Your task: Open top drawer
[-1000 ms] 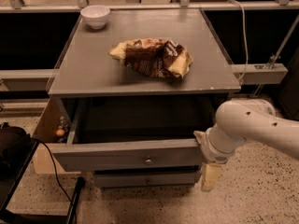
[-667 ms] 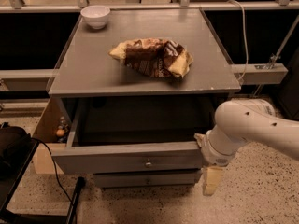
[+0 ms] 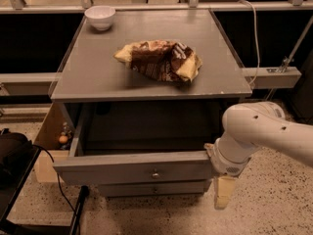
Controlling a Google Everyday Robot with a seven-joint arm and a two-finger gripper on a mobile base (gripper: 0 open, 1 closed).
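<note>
The top drawer [image 3: 122, 168] stands drawn well out from under the grey cabinet top [image 3: 93, 77]. Its long front panel faces me and its dark inside is open to view from above. A small round metal knob [image 3: 155, 174] sits at the middle of that front.

Just below the top drawer, a lower drawer front [image 3: 127, 189] shows as a narrow grey strip, set further back.

The gripper [image 3: 224, 196] hangs just off the right end of the top drawer's front. It is a pale, cream-coloured piece pointing down at the floor [image 3: 274, 204], and it reaches lower than the drawer's bottom edge. It is set wide open, and nothing shows in its hold. Above it, a thick white arm [image 3: 264, 131] comes in from the right of the top drawer, its rounded joint close against the panel's right end.

Above the top drawer and a little right of its knob, a crumpled brown and yellow snack bag [image 3: 159, 60] lies on the cabinet top. Far behind the drawer, toward its left side, a white bowl [image 3: 100, 17] stands near the back corner. A white cable [image 3: 255, 38] runs down behind and to the right of the top drawer.

Just left of the top drawer is an open wooden box [image 3: 46, 141] with a few small things inside. Further left rests a black bag [image 3: 12, 155]. A black cord [image 3: 56, 180] trails down below the top drawer's left end.
</note>
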